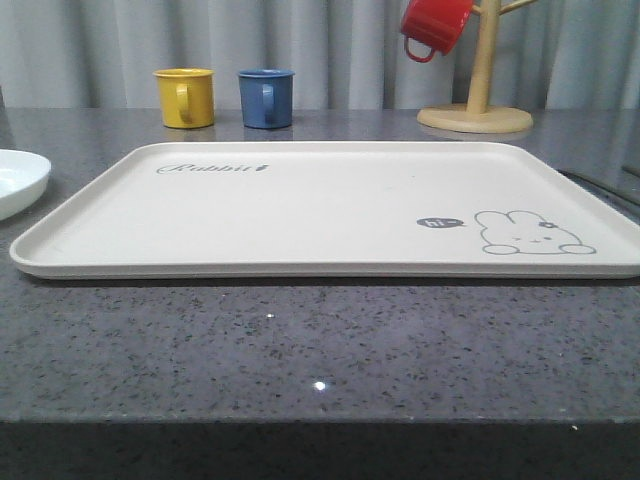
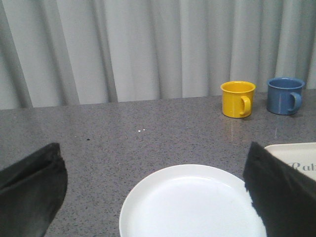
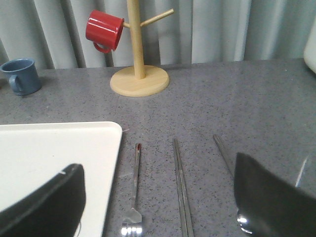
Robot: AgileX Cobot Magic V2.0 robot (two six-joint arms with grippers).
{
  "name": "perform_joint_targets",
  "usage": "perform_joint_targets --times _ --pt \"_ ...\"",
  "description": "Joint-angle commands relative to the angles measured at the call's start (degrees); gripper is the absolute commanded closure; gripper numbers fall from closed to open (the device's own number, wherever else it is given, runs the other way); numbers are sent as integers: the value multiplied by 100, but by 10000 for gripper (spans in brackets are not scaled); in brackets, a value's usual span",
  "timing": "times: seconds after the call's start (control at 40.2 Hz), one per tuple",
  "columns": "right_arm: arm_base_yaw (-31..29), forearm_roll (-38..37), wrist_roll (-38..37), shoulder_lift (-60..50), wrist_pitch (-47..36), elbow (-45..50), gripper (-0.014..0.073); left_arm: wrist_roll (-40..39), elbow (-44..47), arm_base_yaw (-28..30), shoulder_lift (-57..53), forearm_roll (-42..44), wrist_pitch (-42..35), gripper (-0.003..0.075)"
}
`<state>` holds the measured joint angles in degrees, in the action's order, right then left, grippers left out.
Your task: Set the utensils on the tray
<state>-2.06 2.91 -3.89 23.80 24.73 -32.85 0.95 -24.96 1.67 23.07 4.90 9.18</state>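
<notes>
Front cam: I see the tray point(image 1: 300, 200) lying flat on the grey worktop point(image 1: 320, 350), nothing on it; plate point(image 1: 18, 178) just off its left edge, apart.

L wrist: left claw point(image 2: 158, 192) spread open above the plate point(image 2: 190, 202), fingers point(image 2: 29, 190) wide.

R wrist: right claw point(image 3: 160, 207) open. Fork point(image 3: 134, 190), chopsticks point(image 3: 181, 190) and, I think, the spoon point(image 3: 232, 182), partly hidden, lie on the worktop beside the tray point(image 3: 54, 158).
</notes>
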Motion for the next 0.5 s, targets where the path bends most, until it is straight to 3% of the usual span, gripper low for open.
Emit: perform_joint_targets --times 0.0,0.249,0.473 --pt "-41 -35 68 75 -433 -216 -41 -34 -254 -30 234 -309 -446 27" --pt "-41 -35 68 75 -433 -216 -41 346 -1764 -1171 1921 -243 1126 27" --pt "-41 -35 68 75 -433 -216 -41 463 -3489 -2176 4229 156 3358 41"
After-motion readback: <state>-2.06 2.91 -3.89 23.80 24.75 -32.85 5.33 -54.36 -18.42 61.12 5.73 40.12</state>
